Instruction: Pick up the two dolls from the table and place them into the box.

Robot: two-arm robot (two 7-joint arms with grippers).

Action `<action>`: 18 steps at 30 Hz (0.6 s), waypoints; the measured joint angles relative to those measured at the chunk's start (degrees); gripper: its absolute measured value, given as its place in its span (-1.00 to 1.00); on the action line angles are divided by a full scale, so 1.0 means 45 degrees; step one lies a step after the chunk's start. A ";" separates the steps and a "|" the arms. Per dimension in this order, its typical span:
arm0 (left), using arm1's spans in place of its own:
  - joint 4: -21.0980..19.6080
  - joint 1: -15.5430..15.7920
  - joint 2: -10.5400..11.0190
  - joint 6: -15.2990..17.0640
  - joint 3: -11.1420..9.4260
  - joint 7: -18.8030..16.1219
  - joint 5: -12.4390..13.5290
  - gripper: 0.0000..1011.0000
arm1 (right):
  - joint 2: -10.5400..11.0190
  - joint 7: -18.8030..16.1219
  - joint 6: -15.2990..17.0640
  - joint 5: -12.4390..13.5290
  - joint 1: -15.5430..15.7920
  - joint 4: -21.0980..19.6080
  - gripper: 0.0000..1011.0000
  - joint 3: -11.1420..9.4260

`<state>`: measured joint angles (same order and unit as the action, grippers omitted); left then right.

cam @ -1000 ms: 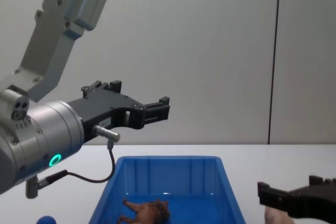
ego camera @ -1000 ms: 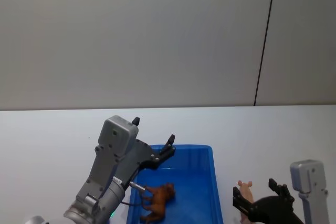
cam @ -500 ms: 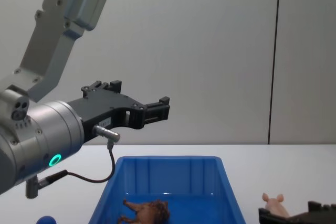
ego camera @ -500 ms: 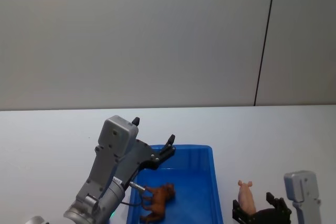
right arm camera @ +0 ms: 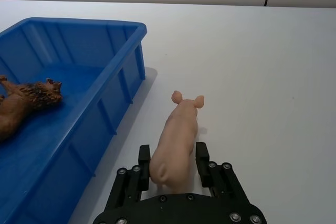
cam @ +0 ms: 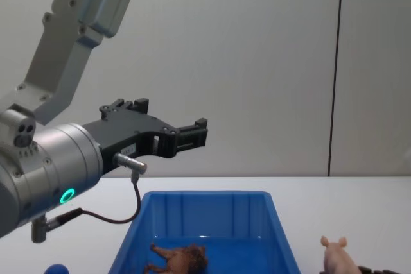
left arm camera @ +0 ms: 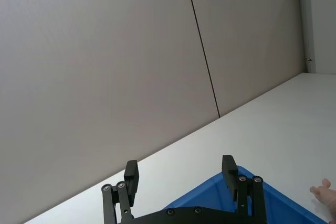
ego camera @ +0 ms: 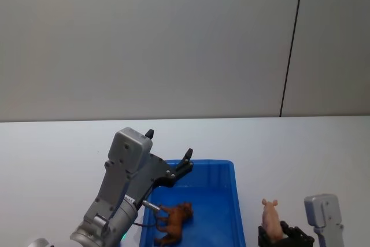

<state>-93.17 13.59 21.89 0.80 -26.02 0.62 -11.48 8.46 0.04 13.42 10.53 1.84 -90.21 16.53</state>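
Note:
The brown lion doll lies inside the blue box. The pink pig doll stands on the white table just right of the box. My right gripper is low at the pig's rear, one finger against each flank, shut on it. My left gripper hangs open and empty above the box's far left part.
A small blue ball sits on the table left of the box. The box's right wall stands close beside the pig. Open tabletop stretches right of and beyond the pig. A grey wall stands behind.
My right gripper has sunk lower and now straddles the pig's rear, which it hovered above before. The left arm, lion and box have not moved.

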 joint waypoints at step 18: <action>0.0000 0.0000 0.0000 0.0000 0.0000 0.0000 0.0000 0.98 | -0.0029 0.0031 -0.0995 -0.0952 0.0047 -0.0446 -0.25 0.0088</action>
<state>-93.18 13.59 21.89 0.79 -26.03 0.62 -11.48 8.33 0.18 8.95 6.25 2.05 -92.22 16.93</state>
